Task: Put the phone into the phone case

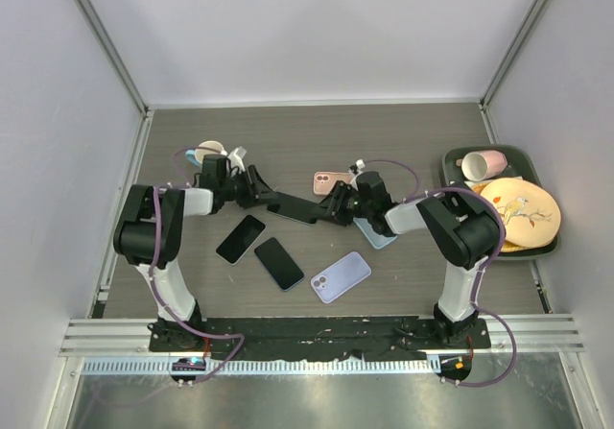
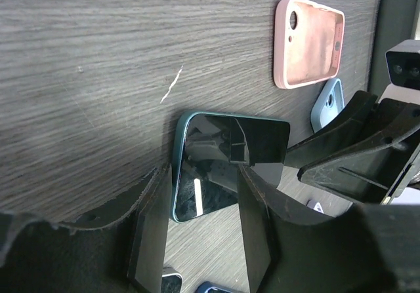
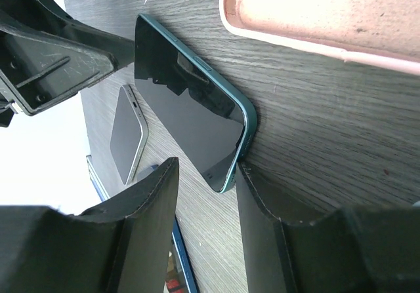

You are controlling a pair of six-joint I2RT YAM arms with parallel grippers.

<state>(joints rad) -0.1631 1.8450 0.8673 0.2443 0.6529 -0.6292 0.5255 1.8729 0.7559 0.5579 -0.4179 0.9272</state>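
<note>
A dark phone (image 1: 291,208) (image 2: 223,155) (image 3: 184,103) with a teal rim lies between my two grippers at mid-table. An empty pink phone case (image 1: 332,180) (image 2: 310,40) (image 3: 328,11) lies open side up just behind it. My left gripper (image 1: 261,196) (image 2: 203,175) has the phone's end between its fingers. Its left finger is against the teal edge, and its right finger covers the other side, so contact there is hidden. My right gripper (image 1: 331,208) (image 3: 207,168) is open at the opposite end. One finger touches the phone's corner, and bare table shows beside the other.
A light-blue case (image 1: 376,232) (image 2: 328,103) lies under the right arm. Two dark phones (image 1: 241,239) (image 1: 278,263) and a lavender phone (image 1: 340,276) lie nearer the front. A dark tray (image 1: 449,160) at the right holds a pink cup and a plate. A cup (image 1: 209,149) stands behind the left arm.
</note>
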